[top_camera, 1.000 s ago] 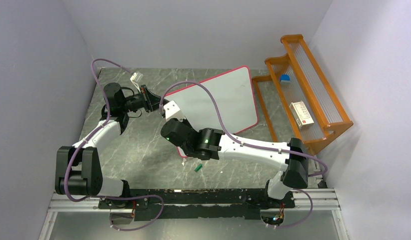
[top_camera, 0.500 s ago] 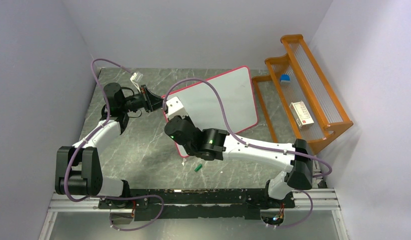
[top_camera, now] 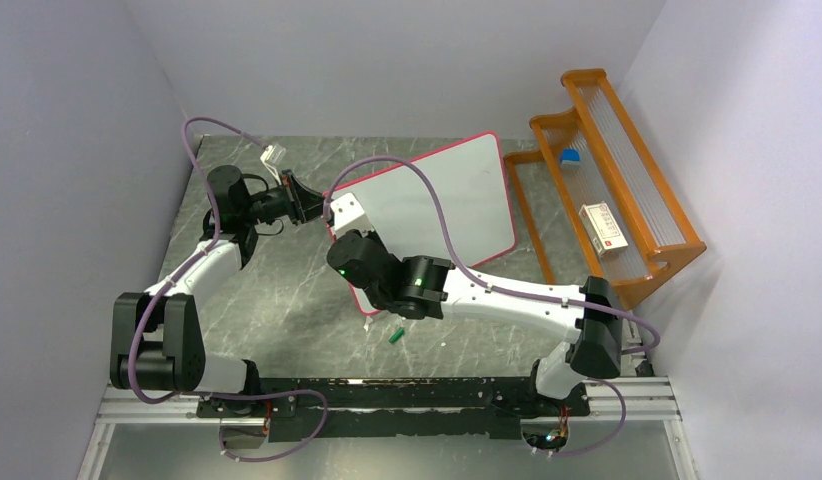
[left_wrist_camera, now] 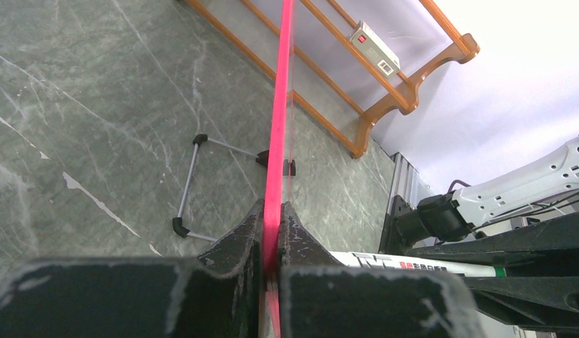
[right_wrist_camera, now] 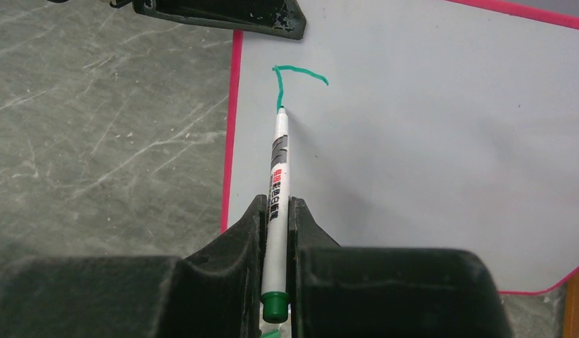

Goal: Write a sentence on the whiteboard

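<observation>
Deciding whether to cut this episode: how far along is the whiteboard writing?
Done: left jaws shut on the whiteboard frame, steadying it; right jaws shut on the marker. In hand: marker tip on the board, at the end of one green stroke, a bar and part of a downstroke. Left: nearly the whole sentence; no complete letter shows yet.
</observation>
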Controlling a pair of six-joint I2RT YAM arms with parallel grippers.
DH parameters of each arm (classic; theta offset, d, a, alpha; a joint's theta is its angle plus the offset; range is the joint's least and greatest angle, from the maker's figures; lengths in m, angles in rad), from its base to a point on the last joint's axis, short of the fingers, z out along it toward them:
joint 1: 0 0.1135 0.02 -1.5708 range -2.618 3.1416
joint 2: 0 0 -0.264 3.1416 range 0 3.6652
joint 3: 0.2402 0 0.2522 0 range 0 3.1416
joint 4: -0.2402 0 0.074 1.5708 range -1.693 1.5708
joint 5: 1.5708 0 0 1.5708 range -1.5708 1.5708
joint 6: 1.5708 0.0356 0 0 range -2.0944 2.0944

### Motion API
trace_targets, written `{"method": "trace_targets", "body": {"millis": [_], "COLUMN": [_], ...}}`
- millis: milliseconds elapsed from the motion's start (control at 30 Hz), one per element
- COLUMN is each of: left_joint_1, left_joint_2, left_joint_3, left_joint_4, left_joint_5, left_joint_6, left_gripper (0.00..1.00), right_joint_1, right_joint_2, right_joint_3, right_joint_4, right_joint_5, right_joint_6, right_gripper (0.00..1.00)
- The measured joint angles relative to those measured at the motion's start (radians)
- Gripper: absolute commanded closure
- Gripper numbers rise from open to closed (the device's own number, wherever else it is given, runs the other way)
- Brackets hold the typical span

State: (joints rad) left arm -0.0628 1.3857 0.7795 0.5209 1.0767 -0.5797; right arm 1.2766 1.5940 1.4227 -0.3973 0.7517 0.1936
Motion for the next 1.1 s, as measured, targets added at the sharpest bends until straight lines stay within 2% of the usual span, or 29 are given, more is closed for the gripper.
{"method": "trace_targets", "body": {"millis": [1100], "left_joint_1": [0.0], "left_joint_2": [0.0], "left_joint_3": [0.0], "left_joint_4": [-0.004], "left_joint_5": [-0.001], "left_joint_6": [0.005], "left_gripper": [0.95], "right_joint_1": [-0.013], "right_joint_2": [0.023], "right_joint_3": [0.0], "right_joint_4": [0.003], "right_joint_5": [-0.01], "right_joint_6": [0.0], "right_gripper": [1.0]}}
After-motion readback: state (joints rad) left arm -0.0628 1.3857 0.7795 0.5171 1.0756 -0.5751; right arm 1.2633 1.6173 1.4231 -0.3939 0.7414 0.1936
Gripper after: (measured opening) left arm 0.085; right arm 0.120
